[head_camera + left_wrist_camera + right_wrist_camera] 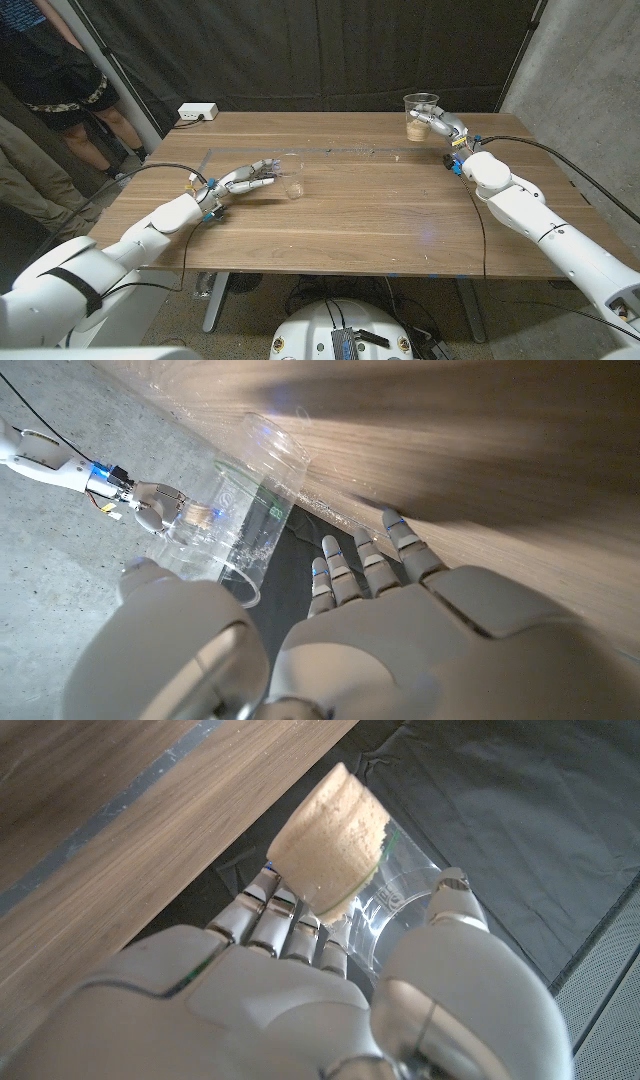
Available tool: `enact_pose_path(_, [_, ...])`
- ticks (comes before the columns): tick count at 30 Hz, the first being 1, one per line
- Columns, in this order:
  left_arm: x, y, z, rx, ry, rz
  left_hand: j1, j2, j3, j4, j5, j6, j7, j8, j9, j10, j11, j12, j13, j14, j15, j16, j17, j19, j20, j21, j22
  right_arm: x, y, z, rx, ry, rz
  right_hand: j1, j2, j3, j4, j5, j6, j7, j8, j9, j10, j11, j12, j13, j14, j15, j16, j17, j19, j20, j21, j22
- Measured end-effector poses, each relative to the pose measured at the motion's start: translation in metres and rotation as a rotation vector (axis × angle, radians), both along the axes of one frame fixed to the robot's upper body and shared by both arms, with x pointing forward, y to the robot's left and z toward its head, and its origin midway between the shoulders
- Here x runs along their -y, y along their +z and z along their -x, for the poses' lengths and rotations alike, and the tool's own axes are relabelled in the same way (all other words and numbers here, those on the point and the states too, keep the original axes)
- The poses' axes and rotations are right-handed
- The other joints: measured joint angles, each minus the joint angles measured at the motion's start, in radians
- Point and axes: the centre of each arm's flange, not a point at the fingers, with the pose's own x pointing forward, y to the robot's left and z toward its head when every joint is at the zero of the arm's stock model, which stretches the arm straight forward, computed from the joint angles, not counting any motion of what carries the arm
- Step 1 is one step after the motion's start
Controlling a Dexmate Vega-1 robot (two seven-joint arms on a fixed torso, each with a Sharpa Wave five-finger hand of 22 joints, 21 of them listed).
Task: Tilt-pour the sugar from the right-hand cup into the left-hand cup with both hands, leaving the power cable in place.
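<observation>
between right fingers [290, 925], sugar [330, 845] cup [400, 900]

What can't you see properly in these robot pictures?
- Left hand at the empty cup: head view too small, and in the left wrist view the hand's back hides any contact.
- Power cable: the white box is too small to trace its lead.
- Sugar cup: the right hand covers part of its side.

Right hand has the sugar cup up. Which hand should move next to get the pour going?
Left, probably. The right hand already grips the sugar cup, lifted at the table's far side. The left hand reaches toward the empty cup but hasn't closed around it.
</observation>
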Motion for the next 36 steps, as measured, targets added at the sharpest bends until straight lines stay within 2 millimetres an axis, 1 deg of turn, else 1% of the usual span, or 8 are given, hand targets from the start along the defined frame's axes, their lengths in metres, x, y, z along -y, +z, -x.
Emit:
enact_pose_path(2, [0.003, 0.001, 0.0, 0.003, -0.005, -0.008, 0.01, -0.01, -0.003, -0.003, 0.004, 0.0, 0.0, 0.0, 0.0, 0.0, 0.0, 0.0, 0.0, 0.0, 0.0, 0.0, 0.0, 0.0, 0.0, 0.0, 0.0, 0.001, 0.0, 0.001, 0.001, 0.001, -0.001, 0.0, 0.0, 0.0, 0.0, 0.0, 0.002, 0.002, 0.004, 0.0, 0.0, 0.0, 0.0, 0.0, 0.0, 0.0, 0.0, 0.0, 0.0, 0.0, 0.0, 0.0])
enact_pose_path(5, [0.006, 0.002, -0.001, 0.005, -0.008, -0.016, 0.01, -0.01, -0.003, -0.003, 0.004, 0.0, 0.0, 0.0, 0.0, 0.0, 0.0, 0.0, 0.0, 0.0, 0.0, 0.0, 0.0, 0.0, 0.0, 0.0, 0.0, 0.003, -0.001, 0.002, 0.003, 0.001, -0.004, 0.0, 0.0, 0.0, 0.0, 0.0, 0.001, 0.002, 0.004, -0.003, 0.0, 0.0, 0.0, 0.0, 0.0, 0.0, -0.003, 0.0, 0.0, 0.0, 0.0, 0.0])
enact_pose_path(10, [0.014, 0.004, -0.001, 0.012, -0.02, -0.028, 0.014, -0.007, -0.003, -0.003, 0.004, 0.0, 0.0, 0.0, 0.0, -0.003, -0.003, 0.0, 0.0, -0.005, -0.005, 0.0, 0.0, 0.0, -0.001, 0.0, 0.0, 0.006, -0.002, 0.004, 0.007, 0.003, -0.008, 0.0, 0.0, 0.0, 0.0, 0.0, 0.006, 0.005, 0.004, -0.003, 0.0, 0.0, 0.0, 0.0, 0.0, 0.0, -0.004, 0.005, 0.0, 0.0, 0.0, 0.0])
enact_pose_path(13, [0.017, 0.004, -0.002, 0.012, -0.018, -0.034, 0.014, -0.006, -0.003, -0.003, 0.004, 0.0, 0.0, 0.0, 0.0, -0.003, -0.003, 0.0, 0.0, -0.005, -0.005, 0.0, 0.0, -0.007, -0.007, 0.0, 0.0, 0.01, -0.004, 0.006, 0.009, 0.0, -0.01, -0.001, -0.001, 0.0, 0.0, 0.0, 0.011, 0.003, 0.004, -0.003, 0.0, 0.0, 0.0, 0.001, 0.0, 0.0, -0.004, 0.005, 0.0, 0.0, 0.0, 0.0])
enact_pose_path(15, [0.02, 0.004, -0.002, 0.012, -0.018, -0.037, 0.022, 0.002, -0.003, -0.003, 0.004, 0.0, 0.0, 0.0, 0.0, -0.003, -0.003, 0.0, 0.0, -0.005, -0.005, 0.0, 0.0, -0.007, -0.007, 0.0, 0.0, 0.013, -0.004, 0.007, 0.009, -0.002, -0.012, -0.001, -0.001, 0.0, 0.0, 0.0, 0.011, 0.003, 0.004, -0.003, 0.0, 0.0, 0.0, 0.005, 0.0, 0.0, -0.004, 0.005, 0.0, 0.0, 0.0, 0.0])
enact_pose_path(17, [0.022, 0.005, -0.002, 0.014, -0.021, -0.04, 0.022, 0.002, -0.007, -0.007, 0.004, 0.0, 0.0, 0.0, 0.0, -0.003, -0.003, 0.0, 0.0, -0.005, -0.005, 0.0, 0.0, -0.007, -0.007, 0.0, 0.0, 0.014, -0.004, 0.007, 0.01, -0.002, -0.013, -0.001, -0.001, 0.0, 0.0, 0.0, 0.011, 0.003, 0.004, -0.003, 0.0, 0.0, 0.0, 0.005, 0.002, -0.002, -0.004, 0.005, 0.0, 0.0, 0.0, 0.0])
enact_pose_path(33, [0.038, 0.008, -0.007, 0.006, -0.034, -0.058, 0.029, 0.008, -0.007, -0.007, 0.012, 0.0, 0.0, 0.0, 0.0, -0.003, -0.003, 0.0, 0.0, -0.005, -0.005, 0.0, 0.0, -0.007, -0.007, 0.0, 0.0, 0.024, -0.008, 0.012, 0.008, -0.005, -0.024, 0.002, 0.002, 0.0, 0.0, 0.0, 0.012, 0.005, 0.004, -0.003, 0.0, 0.0, 0.0, 0.005, 0.004, -0.004, -0.008, 0.009, 0.0, 0.0, 0.0, 0.0])
enact_pose_path(36, [0.041, 0.009, -0.008, 0.006, -0.04, -0.061, 0.035, 0.015, -0.007, -0.007, 0.012, 0.0, 0.0, 0.0, 0.0, -0.003, -0.003, 0.0, 0.0, -0.005, -0.005, 0.0, 0.0, -0.011, -0.004, 0.0, 0.0, 0.025, -0.009, 0.013, 0.01, -0.007, -0.026, 0.002, 0.002, 0.0, 0.0, 0.0, 0.012, 0.005, 0.004, -0.003, 0.001, -0.001, 0.0, 0.005, 0.004, -0.004, -0.008, 0.009, 0.0, 0.0, 0.0, 0.0])
